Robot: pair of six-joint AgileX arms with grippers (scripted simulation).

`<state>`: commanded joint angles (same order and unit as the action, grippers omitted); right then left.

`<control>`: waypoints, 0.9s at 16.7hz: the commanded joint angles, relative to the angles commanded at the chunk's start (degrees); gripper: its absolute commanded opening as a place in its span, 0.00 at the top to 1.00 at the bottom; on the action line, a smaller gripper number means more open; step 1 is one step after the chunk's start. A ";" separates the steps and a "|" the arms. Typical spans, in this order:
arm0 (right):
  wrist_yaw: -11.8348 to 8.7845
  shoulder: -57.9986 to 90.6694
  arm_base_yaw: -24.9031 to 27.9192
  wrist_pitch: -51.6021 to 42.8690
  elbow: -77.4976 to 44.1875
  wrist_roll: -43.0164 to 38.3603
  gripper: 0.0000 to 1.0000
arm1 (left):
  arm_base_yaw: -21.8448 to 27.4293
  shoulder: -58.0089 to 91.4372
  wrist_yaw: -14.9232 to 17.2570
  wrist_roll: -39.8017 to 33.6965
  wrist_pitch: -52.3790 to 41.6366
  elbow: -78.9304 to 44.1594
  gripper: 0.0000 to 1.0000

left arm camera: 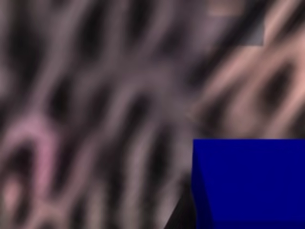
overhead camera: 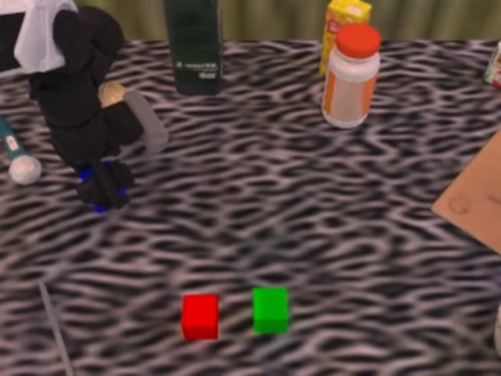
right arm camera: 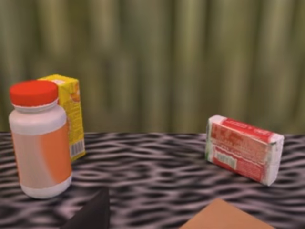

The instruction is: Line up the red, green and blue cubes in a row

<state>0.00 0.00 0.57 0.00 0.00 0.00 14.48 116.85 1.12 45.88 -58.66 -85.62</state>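
our left gripper (overhead camera: 103,188) low over the blue cube (left arm camera: 248,183), grip unclear; red cube (overhead camera: 200,316) beside green cube (overhead camera: 270,309), both square-on; labels unreadable.

We are at a rendered test tabletop, not a lived-in room: the table (overhead camera: 313,204) wears a flat black-and-white zebra pattern and a plain green curtain (right arm camera: 157,57) closes off the back. Around us stand unrelated household goods, an orange-capped bottle (overhead camera: 351,75), a yellow carton (overhead camera: 342,19), a dark box (overhead camera: 193,45) and a red-labelled packet (right arm camera: 244,149).
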 joint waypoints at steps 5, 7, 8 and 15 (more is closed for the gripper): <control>0.00 0.00 0.00 0.00 0.00 0.00 0.00 | 22.48 7.26 0.06 -5.89 -5.82 -11.93 1.00; 0.00 0.00 0.00 0.00 0.00 0.00 0.00 | 31.17 9.59 0.06 -8.48 -7.82 -16.49 1.00; 0.00 0.00 0.00 0.00 0.00 0.00 0.00 | 34.68 10.51 0.03 -9.66 -8.64 -18.52 1.00; 0.00 0.00 0.00 0.00 0.00 0.00 0.00 | 43.24 12.51 -0.30 -13.07 -10.54 -24.25 1.00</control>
<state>0.00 0.00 0.57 0.00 0.00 0.00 57.72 129.36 0.82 32.81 -69.20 -109.86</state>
